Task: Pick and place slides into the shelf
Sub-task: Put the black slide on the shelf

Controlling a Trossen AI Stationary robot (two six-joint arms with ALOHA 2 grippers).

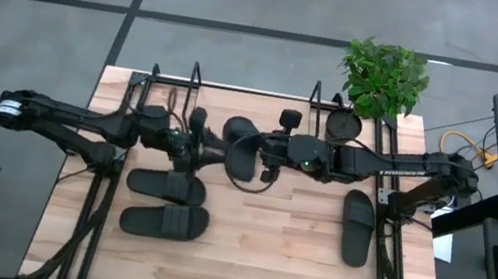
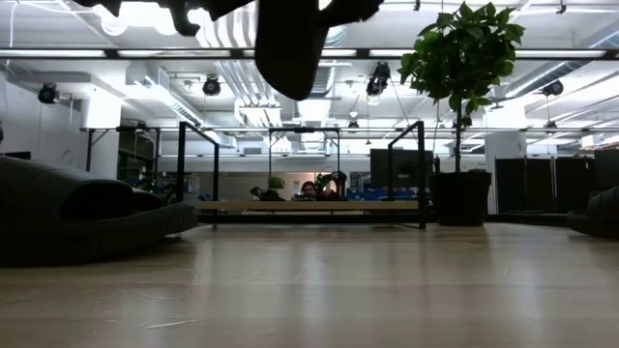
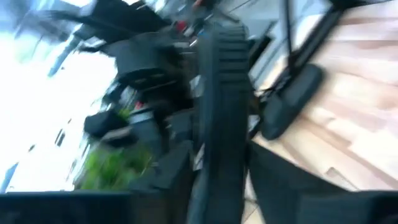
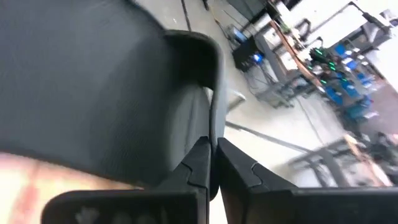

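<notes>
Midair over the table's centre, both arms meet on one slide [image 1: 241, 148]: it hangs above the boards w/ its long axis running roughly front-to-back, one end toward the shelf [image 1: 257, 91] at the far edge, the other toward the near side. Right gripper [image 1: 265, 154] comes in from the right; in its wrist view the two fingers [image 4: 200, 163] are pinched nearly together on the thin rim of that slide [image 4: 112, 93]. Left gripper [image 1: 196, 143] reaches in from the left just beside the same slide; cannot tell whether it's clamped or loose, the wrist view being too smeared, though the ribbed strap [image 3: 225, 93] fills its middle. Low view shows the slide [image 2: 290, 43] dangling at the top, well above the tabletop. Two more slides [image 1: 167, 186] [image 1: 164, 220] lie side by side at front-left, long axes left-right. A fourth [image 1: 356, 226] lies at right, long axis front-to-back. Shelf stands at the far edge, next to the potted plant [image 1: 383, 76].
</notes>
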